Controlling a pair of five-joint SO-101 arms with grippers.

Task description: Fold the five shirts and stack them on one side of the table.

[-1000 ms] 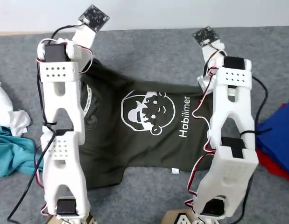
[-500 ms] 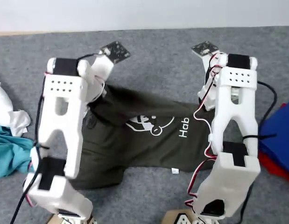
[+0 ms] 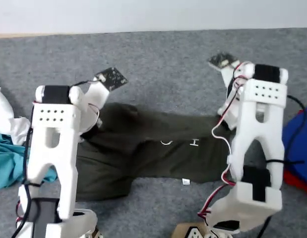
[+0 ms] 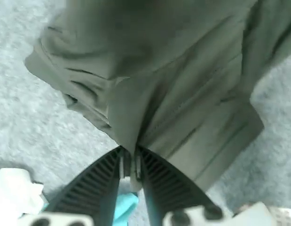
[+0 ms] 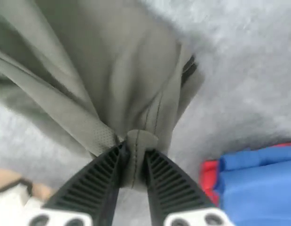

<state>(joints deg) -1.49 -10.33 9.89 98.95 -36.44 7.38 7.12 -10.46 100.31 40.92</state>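
A dark olive shirt [image 3: 158, 151] lies across the middle of the grey table, its far half lifted and drawn over toward the near edge so the white print is mostly covered. My left gripper [image 4: 129, 162] is shut on a pinch of the olive shirt [image 4: 173, 89] at the shirt's left side. My right gripper [image 5: 134, 157] is shut on a fold of the olive shirt [image 5: 136, 84] at its right side. In the high view the left arm [image 3: 54, 144] and the right arm [image 3: 257, 129] stand over the shirt's two ends.
A teal shirt [image 3: 9, 166] and a white one [image 3: 5, 116] lie bunched at the table's left edge. Blue cloth [image 3: 297, 144] over red cloth [image 3: 294, 178] lies at the right edge, seen as blue [image 5: 258, 183] in the right wrist view. Bare grey table [image 3: 158, 64] stretches behind the shirt.
Both arms have pulled the shirt's far edge toward the near side, folding it over the print. The face and lettering are now almost hidden.
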